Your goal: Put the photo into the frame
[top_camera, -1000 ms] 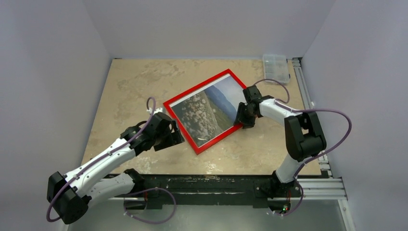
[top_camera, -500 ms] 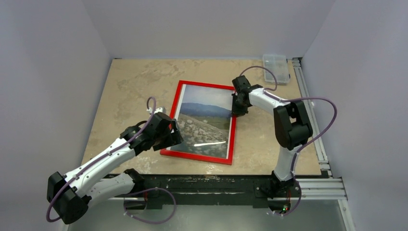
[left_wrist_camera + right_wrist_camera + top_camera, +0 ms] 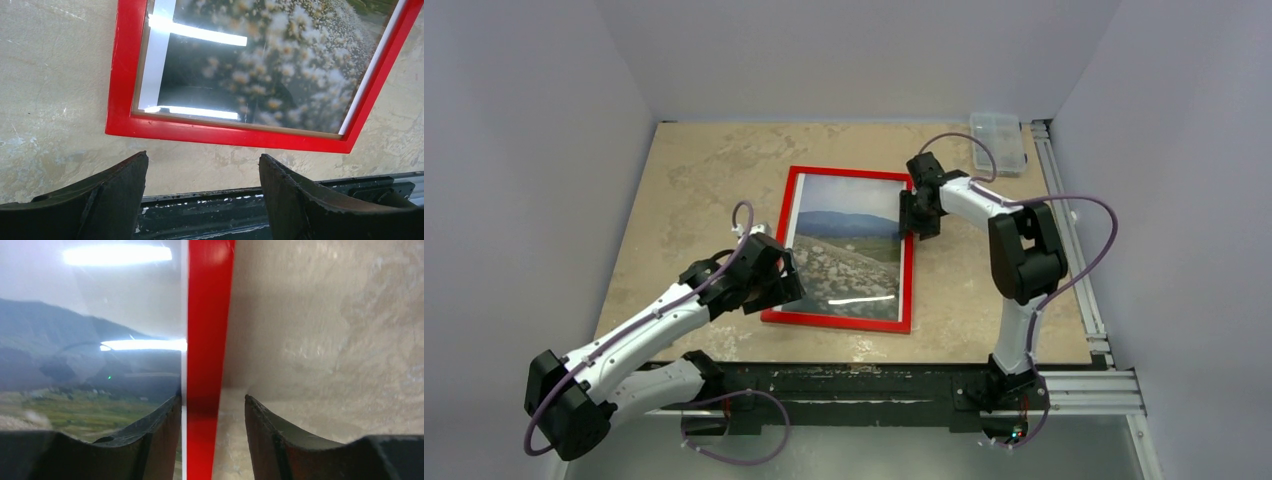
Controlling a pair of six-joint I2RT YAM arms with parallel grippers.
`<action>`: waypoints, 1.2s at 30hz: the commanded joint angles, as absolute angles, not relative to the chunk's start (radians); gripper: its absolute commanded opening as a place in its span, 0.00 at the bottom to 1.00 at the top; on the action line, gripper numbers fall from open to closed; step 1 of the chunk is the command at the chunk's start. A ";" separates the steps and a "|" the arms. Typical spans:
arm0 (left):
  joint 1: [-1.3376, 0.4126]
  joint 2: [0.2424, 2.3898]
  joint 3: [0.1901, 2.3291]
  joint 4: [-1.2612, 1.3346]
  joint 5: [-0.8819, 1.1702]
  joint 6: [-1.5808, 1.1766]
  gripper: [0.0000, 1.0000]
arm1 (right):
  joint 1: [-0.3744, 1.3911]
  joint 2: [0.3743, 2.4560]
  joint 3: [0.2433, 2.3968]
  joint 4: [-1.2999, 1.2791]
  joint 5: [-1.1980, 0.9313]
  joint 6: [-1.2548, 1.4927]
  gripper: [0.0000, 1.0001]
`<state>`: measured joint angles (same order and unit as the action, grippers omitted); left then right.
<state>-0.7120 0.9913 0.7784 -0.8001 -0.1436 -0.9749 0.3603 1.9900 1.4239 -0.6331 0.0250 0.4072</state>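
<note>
Photo (image 3: 849,250) sits behind the pane of the frame (image 3: 836,321), which lies flat and red side up on the table (image 3: 694,180), centre of the overhead view.

The frame's long axis runs top to bottom of that view, leaning slightly. The right tool (image 3: 917,215) is the nearer one. It sits on the upper part of the right long rail with fingers (image 3: 160,425) spread astride the red strip, one over the glass and one over the table, with a gap showing on both sides. The left tool (image 3: 776,285) is spread and empty, just off the lower-left corner. Judgement: the insertion looks done, and any last nudge would fall to the right arm.
</note>
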 commanded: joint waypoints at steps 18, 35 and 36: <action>-0.688 1.069 0.762 -0.692 -0.064 -0.957 0.79 | 0.323 1.956 1.350 -0.606 -0.003 0.408 0.01; -0.654 1.073 0.727 -0.667 -0.034 -0.951 0.79 | 0.222 1.995 1.456 -0.623 0.002 0.364 0.01; -0.652 1.072 0.727 -0.666 -0.035 -0.950 0.79 | 0.222 1.991 1.457 -0.627 0.002 0.361 0.03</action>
